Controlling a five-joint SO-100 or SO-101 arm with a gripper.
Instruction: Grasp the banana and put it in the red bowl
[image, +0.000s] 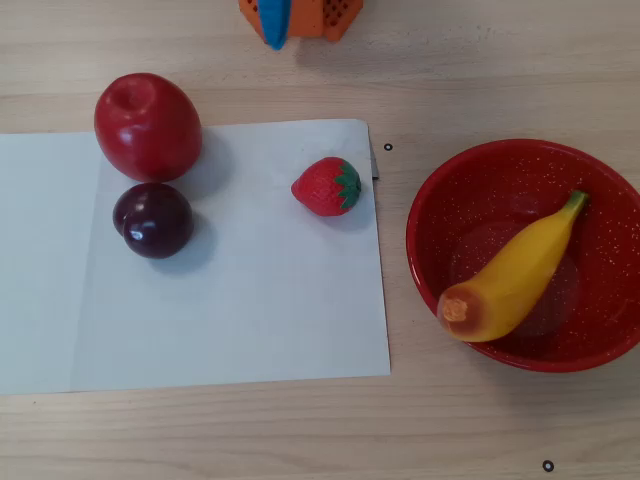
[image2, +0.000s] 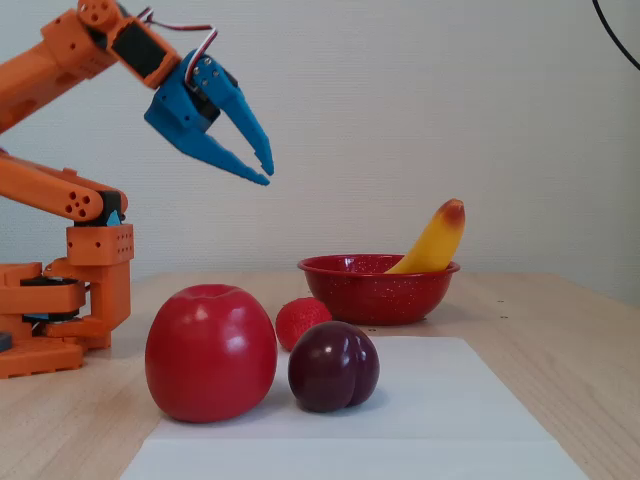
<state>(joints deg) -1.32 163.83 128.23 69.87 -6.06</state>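
Observation:
The yellow banana (image: 515, 275) lies inside the red bowl (image: 450, 190) at the right of the overhead view, its orange-red end resting on the bowl's near rim and its green stem pointing to the far side. In the fixed view the banana (image2: 436, 240) sticks up out of the red bowl (image2: 375, 290). My blue gripper (image2: 266, 168) hangs high in the air to the left of the bowl, empty, its fingers slightly apart. In the overhead view only the gripper's blue tip (image: 275, 25) shows at the top edge.
A red apple (image: 147, 126), a dark plum (image: 153, 219) and a strawberry (image: 327, 186) sit on a white paper sheet (image: 250, 310) on the wooden table. The orange arm base (image2: 70, 300) stands at the left of the fixed view.

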